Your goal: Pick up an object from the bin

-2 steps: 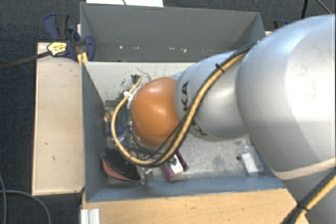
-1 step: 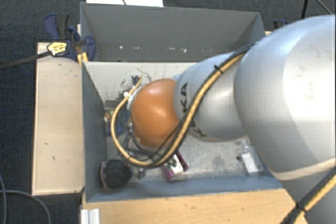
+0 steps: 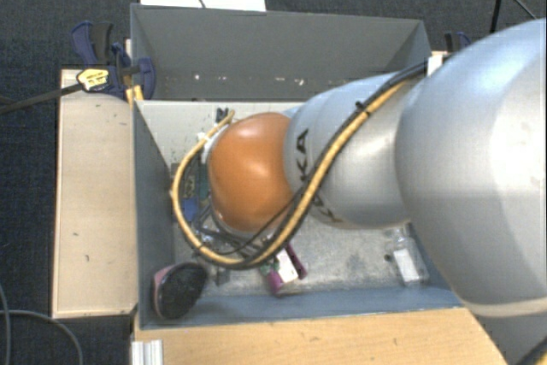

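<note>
A dark part of my gripper (image 3: 219, 242) shows under the arm's orange cover, low over the bin's left side. A black oval brush-like thing (image 3: 178, 288) lies in the front left corner, just left of and below it. A purple and white small thing (image 3: 284, 271) lies on the bin floor right of the gripper, near the front wall. Green and blue bits (image 3: 193, 184) peek out at the left wall beside the cover. What lies directly under the gripper is hidden.
A clear and white small thing (image 3: 405, 261) lies on the floor at the front right. The thick silver arm and its yellow cable cover the bin's middle and right. The bin's walls stand close on the left and front.
</note>
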